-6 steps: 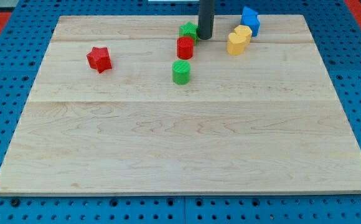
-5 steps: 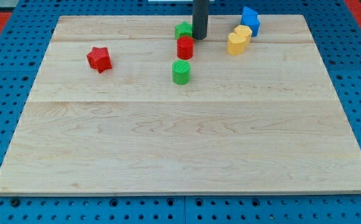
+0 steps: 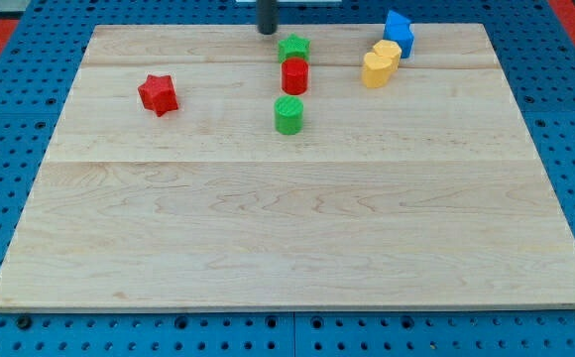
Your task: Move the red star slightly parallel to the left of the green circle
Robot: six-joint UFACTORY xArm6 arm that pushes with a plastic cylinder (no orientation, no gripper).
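Observation:
The red star (image 3: pixel 158 94) lies on the wooden board (image 3: pixel 287 228) at the upper left. The green circle (image 3: pixel 288 115) stands right of it, a little lower, near the top middle. My tip (image 3: pixel 267 32) is at the board's top edge, up and left of the green star (image 3: pixel 293 48). It touches no block. It is far up and right of the red star.
A red cylinder (image 3: pixel 294 75) stands between the green star and the green circle. Two yellow blocks (image 3: pixel 379 62) and two blue blocks (image 3: pixel 399 31) sit at the top right. Blue pegboard surrounds the board.
My tip has moved left and up, from just right of the green star to the board's top edge left of it. The green star has moved slightly left.

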